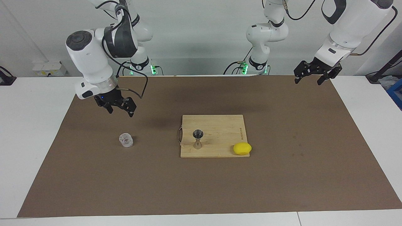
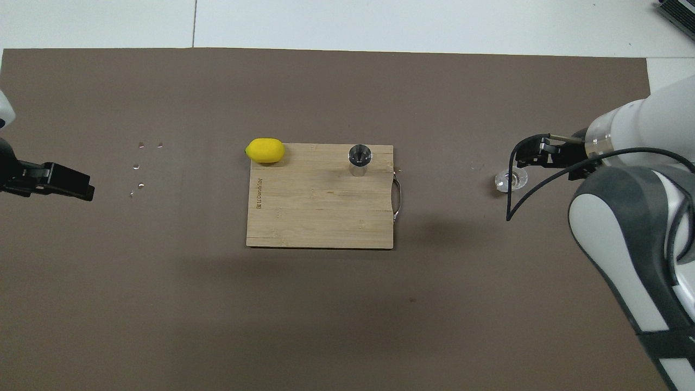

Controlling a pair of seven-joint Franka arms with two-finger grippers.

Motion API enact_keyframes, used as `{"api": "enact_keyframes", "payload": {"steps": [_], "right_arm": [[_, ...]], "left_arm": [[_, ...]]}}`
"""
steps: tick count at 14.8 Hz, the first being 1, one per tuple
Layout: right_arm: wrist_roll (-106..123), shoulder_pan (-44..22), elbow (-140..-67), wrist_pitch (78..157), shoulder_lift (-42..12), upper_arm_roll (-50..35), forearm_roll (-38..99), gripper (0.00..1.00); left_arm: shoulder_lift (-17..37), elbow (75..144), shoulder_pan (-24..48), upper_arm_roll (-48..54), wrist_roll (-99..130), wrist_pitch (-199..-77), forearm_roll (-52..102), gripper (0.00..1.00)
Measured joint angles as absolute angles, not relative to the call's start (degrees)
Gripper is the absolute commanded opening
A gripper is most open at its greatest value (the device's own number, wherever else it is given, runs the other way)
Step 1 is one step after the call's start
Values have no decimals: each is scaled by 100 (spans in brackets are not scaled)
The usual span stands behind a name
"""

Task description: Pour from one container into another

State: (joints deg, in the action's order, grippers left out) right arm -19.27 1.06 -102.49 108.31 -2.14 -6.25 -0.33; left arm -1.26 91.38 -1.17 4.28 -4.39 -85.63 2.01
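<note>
Brown mat (image 1: 282, 175) with board (image 1: 220, 125), jigger (image 1: 198, 138) and glass (image 1: 126, 140).
Right gripper (image 1: 120, 110) hangs open and empty above the glass; left gripper (image 1: 309, 79) waits open, empty.

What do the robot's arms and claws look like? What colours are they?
Both arms are smooth, rounded and white, with dark grey bands at the joints. Each ends in a black metal claw: the right gripper and the left gripper. A thin black cable loops out beside each wrist. Small green lights glow at the two bases where the arms meet the table.
</note>
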Motion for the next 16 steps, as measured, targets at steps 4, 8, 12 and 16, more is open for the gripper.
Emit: {"api": "enact_keyframes", "payload": {"steps": [4,8,12,16], "right_arm": [[-1854,145,-9484,10113,-113,-595,-117,99],[-1717,196,-9277,9687,-95,-558,-117,99],[-1284,174,-9277,9153,-45,-591,-117,99],[-1036,149,-9276,9067,-16,-632,-117,99]], "left_arm": [[-126,9138,-117,428,-439,-8563,201,100],[-126,9138,-117,428,-439,-8563,201,100],[-126,9138,-117,428,-439,-8563,201,100],[-126,9139,-117,428,-440,-8815,201,100]]}}
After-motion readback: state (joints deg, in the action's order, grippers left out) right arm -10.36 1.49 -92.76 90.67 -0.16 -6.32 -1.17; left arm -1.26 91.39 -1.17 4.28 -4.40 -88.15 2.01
